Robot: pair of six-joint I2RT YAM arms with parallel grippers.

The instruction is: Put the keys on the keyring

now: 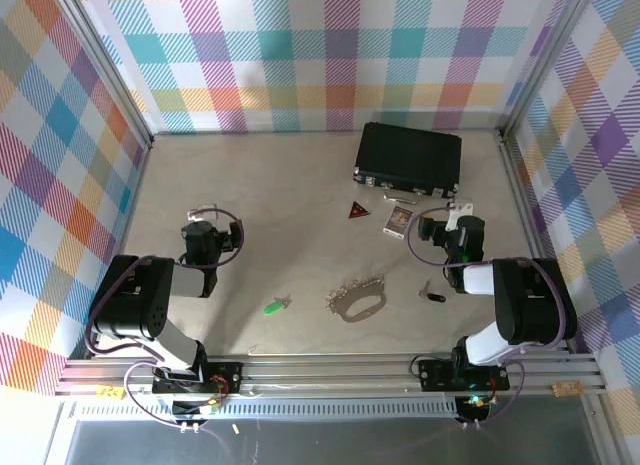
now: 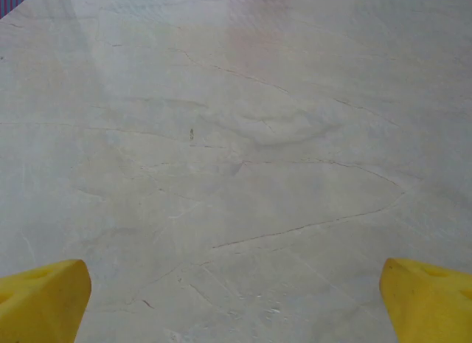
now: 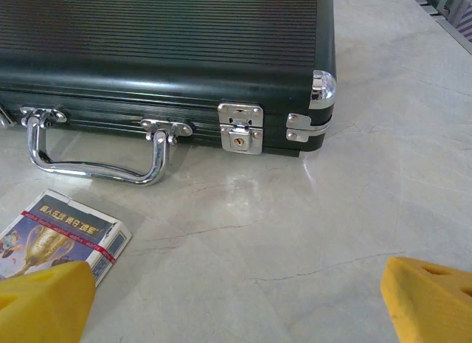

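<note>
Left pincer: the left gripper [image 1: 206,219] has its jaws spread wide and holds nothing. In the left wrist view the left gripper [image 2: 236,302] has its yellow fingertips [image 2: 44,299] at the two lower corners, with bare table [image 2: 236,136] between them.
Right pincer: the right gripper [image 1: 452,221] is also spread wide and holds nothing. In its wrist view the right gripper [image 3: 236,302] points at the black case [image 3: 162,48], with the patterned card [image 3: 63,240] just beside its left fingertip.
Green key: the green key [image 1: 276,305] lies flat on the table at about 5 o'clock from the left gripper, apart from it.
Black key: the black key [image 1: 432,296] lies at about 6 o'clock from the right gripper, close to that arm.
Keyring: the keyring [image 1: 360,297] lies between the two keys, the green one at its 9 o'clock and the black one at its 3 o'clock. Neither key touches it.
Bystanders: the black case [image 1: 408,160] is at 12 o'clock from the ring. The red triangle [image 1: 356,211] and the card [image 1: 398,220] sit just in front of the case.
Step in hand: judged to be the very start, as no key is picked up or threaded.
Next move: each arm probably has to swing back toward the near edge and come down over its nearer key. The keys are thin and lie flat, so the fingertips must close low against the table. The ring will likely need to be held steady and opened before a key can slide on.
</note>
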